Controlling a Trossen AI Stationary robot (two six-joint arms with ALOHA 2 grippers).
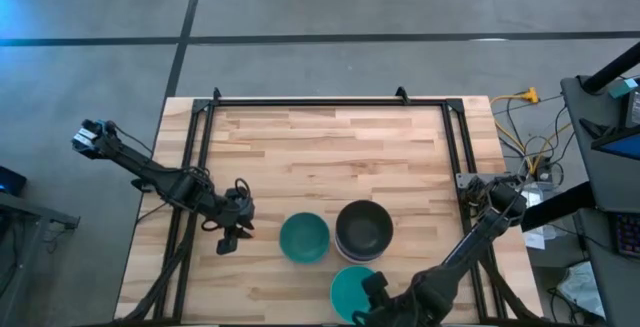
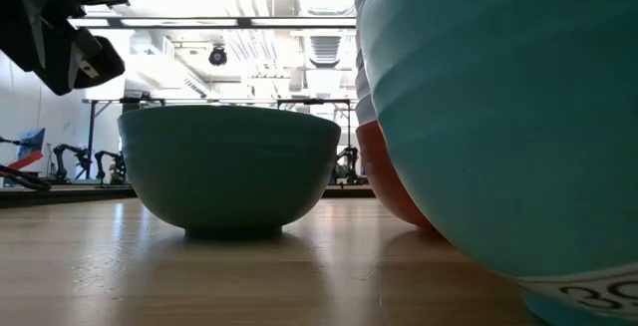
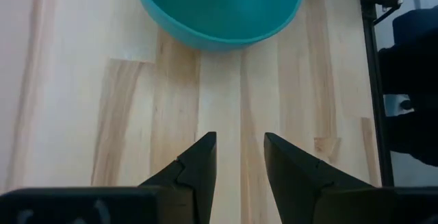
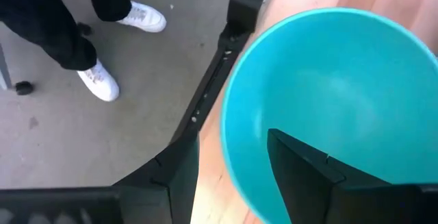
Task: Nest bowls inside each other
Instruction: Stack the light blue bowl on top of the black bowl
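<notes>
The turquoise bowl (image 1: 348, 289) sits near the table's near edge. My right gripper (image 4: 231, 136) is open: one finger stands inside the bowl (image 4: 328, 94), the other outside its rim, with a gap showing on both sides. The dark teal bowl (image 1: 304, 237) rests upright on its base (image 2: 229, 231). Just right of it is a stack with a black bowl (image 1: 363, 227) on top and a red-pink bowl (image 2: 397, 194) showing low down. My left gripper (image 1: 235, 229) is open, left of the dark teal bowl (image 3: 219, 8), touching nothing.
A black frame (image 1: 330, 101) runs along the table's far edge and both sides. Bare wood (image 1: 330, 157) fills the far half. A person's legs and white shoes (image 4: 99, 80) stand on the floor past the near edge. Cables (image 1: 530, 137) lie off the right side.
</notes>
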